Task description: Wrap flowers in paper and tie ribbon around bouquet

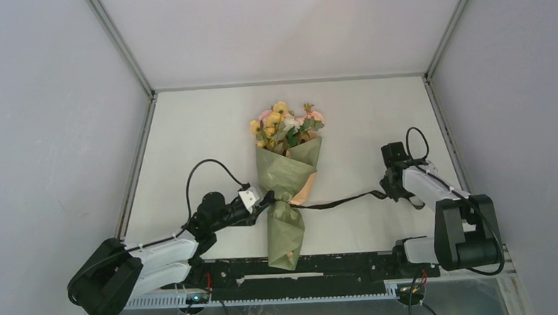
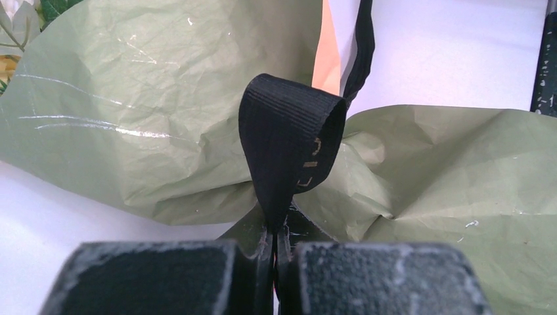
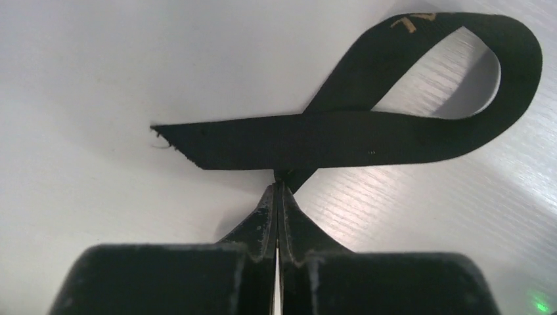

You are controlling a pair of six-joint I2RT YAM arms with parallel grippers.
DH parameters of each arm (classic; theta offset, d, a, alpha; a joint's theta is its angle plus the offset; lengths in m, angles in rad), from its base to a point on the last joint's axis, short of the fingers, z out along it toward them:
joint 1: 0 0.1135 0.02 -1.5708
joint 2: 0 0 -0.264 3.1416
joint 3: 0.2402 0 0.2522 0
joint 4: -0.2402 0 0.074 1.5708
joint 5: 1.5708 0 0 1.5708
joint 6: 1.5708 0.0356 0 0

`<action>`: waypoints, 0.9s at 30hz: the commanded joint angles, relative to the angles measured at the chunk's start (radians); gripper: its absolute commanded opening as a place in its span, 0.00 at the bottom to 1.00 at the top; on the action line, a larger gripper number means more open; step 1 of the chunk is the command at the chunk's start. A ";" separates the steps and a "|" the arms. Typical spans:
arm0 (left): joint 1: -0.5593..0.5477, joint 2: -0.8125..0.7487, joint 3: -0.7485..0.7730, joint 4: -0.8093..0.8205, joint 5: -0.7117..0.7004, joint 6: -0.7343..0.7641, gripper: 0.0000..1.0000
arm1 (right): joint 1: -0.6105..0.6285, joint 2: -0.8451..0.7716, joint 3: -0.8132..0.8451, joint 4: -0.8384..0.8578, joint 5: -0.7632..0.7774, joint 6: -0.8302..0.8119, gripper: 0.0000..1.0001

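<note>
Wrapping looks done: bouquet (image 1: 288,178) lies mid-table, blooms (image 1: 285,122) toward 12 o'clock. Ribbon (image 1: 338,200) crosses its waist; left gripper (image 1: 265,201) pinches it at 9 o'clock, right gripper (image 1: 389,189) its end at 3. Knot apparently remains.

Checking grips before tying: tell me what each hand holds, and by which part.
Both grip the narrow flat black ribbon: the left hand pinches a fold at the waist of the olive-green paper bouquet, the right hand near its frayed end.

White table (image 1: 190,133), bouquet (image 1: 286,182) lying mid-table, black ribbon (image 1: 335,202) trailing right
</note>
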 commanded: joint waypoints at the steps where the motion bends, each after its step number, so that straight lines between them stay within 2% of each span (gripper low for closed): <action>1: -0.006 -0.014 0.010 0.011 -0.011 0.041 0.00 | -0.016 -0.029 -0.007 0.133 -0.071 -0.144 0.00; 5: -0.005 -0.011 0.014 0.017 0.025 0.068 0.00 | -0.003 -0.188 0.035 0.195 -0.059 -0.251 0.00; 7: -0.006 -0.009 0.015 0.022 0.039 0.082 0.00 | 0.061 -0.254 0.107 0.193 -0.009 -0.314 0.00; 9: -0.006 -0.007 0.016 0.023 0.060 0.105 0.00 | 0.177 -0.295 0.201 0.196 0.031 -0.382 0.00; 14: -0.012 -0.005 0.008 0.021 0.144 0.220 0.00 | 0.634 -0.305 0.429 0.370 0.121 -0.555 0.00; 17: -0.012 -0.010 0.007 0.018 0.155 0.292 0.00 | 0.832 -0.207 0.534 0.518 0.100 -0.669 0.00; 19: -0.012 -0.014 0.009 0.006 0.166 0.333 0.00 | 0.900 -0.115 0.595 0.595 0.024 -0.692 0.00; 21: -0.012 -0.019 0.009 -0.009 0.180 0.352 0.00 | 0.922 0.007 0.669 0.622 -0.061 -0.686 0.00; 24: -0.013 -0.036 0.008 -0.038 0.198 0.348 0.00 | 0.940 0.195 0.835 0.573 -0.154 -0.689 0.00; 27: -0.013 -0.061 -0.002 -0.049 0.189 0.336 0.00 | 0.955 0.355 0.986 0.518 -0.179 -0.712 0.00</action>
